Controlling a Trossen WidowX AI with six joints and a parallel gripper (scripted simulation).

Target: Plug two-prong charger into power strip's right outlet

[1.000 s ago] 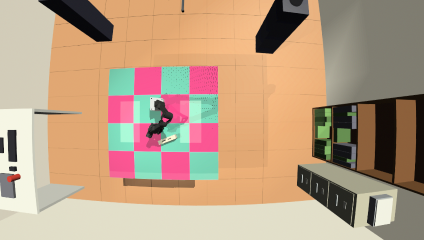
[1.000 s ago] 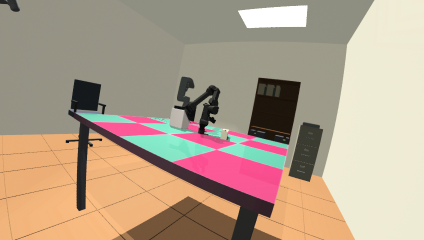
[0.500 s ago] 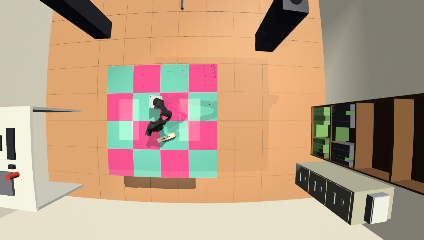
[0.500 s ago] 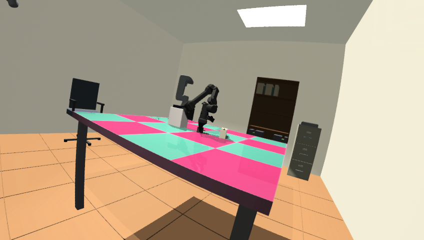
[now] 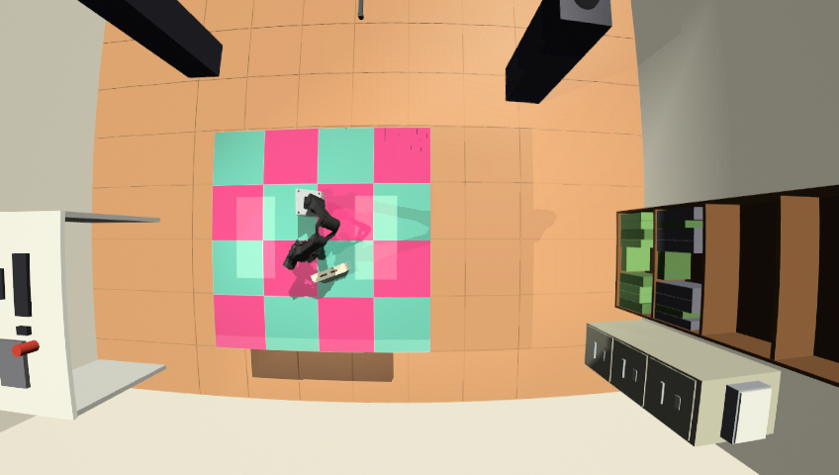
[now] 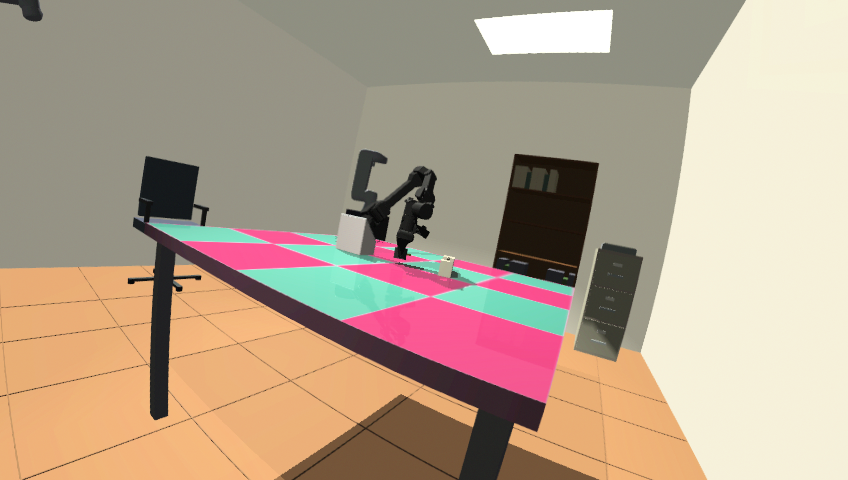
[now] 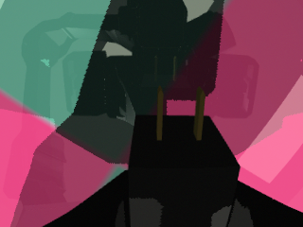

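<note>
The black two-prong charger [image 7: 184, 153] is between the fingers of my gripper [image 7: 172, 181] [image 6: 401, 255] [image 5: 289, 264], which is shut on it. Its two brass prongs [image 7: 160, 118] point away from the wrist camera, toward the top of the wrist view. In the exterior view the fingertips are low, at or just above the table top; any gap under the charger cannot be told. The cream power strip [image 5: 339, 270] [image 6: 445, 267] lies to the right of the gripper in the top and exterior views, apart from it. Its top shows dark outlet marks, too small to read in detail. The strip is not seen in the wrist view.
The pink and green checkered table [image 5: 403, 324] [image 6: 476, 350] bears the arm's pale base block [image 6: 352, 233] behind the gripper. The folded black arm stands above the table between base and gripper. A chair [image 6: 169, 187], a bookcase [image 6: 544, 220] and a cabinet [image 6: 608, 303] stand beyond the table.
</note>
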